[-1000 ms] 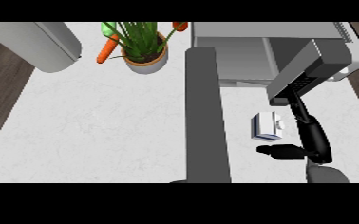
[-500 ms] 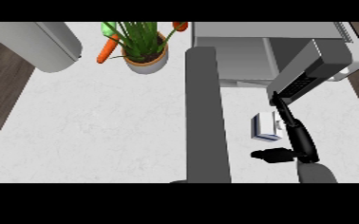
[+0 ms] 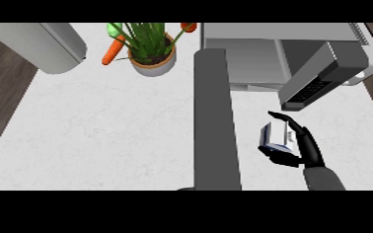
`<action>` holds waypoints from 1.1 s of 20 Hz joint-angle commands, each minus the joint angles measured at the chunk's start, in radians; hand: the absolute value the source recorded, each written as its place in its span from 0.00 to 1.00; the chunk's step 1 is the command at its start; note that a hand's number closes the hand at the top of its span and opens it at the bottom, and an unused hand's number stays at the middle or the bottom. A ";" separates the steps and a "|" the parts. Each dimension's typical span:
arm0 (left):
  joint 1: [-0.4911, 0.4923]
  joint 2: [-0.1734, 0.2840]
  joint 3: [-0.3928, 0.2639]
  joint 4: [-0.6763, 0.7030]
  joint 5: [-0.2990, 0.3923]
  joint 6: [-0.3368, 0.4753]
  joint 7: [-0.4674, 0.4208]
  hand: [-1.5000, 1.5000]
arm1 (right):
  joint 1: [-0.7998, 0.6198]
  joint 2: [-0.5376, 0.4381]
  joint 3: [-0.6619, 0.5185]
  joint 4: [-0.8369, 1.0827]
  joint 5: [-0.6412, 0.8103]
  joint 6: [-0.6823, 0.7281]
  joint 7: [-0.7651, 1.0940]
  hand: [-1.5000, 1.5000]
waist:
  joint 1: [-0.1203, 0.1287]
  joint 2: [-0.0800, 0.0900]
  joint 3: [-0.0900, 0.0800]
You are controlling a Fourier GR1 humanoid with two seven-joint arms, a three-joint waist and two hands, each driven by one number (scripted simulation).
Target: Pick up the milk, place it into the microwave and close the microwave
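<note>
The milk (image 3: 275,137), a small white and blue carton, stands on the white counter (image 3: 109,128) in front of the microwave (image 3: 241,39). My right hand (image 3: 300,145) comes in from the lower right and curls round it: fingers along its right and far sides, thumb at its near end. The microwave's control panel stands at the right, just beyond the hand, and the grey inside (image 3: 251,64) shows. Its open door, seen edge-on as a long grey bar (image 3: 215,123), runs through the middle of the view to the microwave's left front. My left hand does not show.
A potted green plant (image 3: 151,54) stands at the back, with an orange carrot (image 3: 111,54) on its left and a round red-orange thing at its right. A grey rounded appliance (image 3: 44,44) fills the back left corner. The counter's left edge (image 3: 20,103) borders dark floor.
My right hand has moved left and forward to the milk, and its fingers and thumb have closed in round the carton. The microwave's open door and its control panel have stayed put.
</note>
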 commanded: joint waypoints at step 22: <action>-0.035 -0.003 0.006 0.063 0.021 -0.039 -0.013 0.00 | -0.241 0.018 -0.092 0.377 0.042 -0.219 -0.233 1.00 | 0.018 0.011 0.004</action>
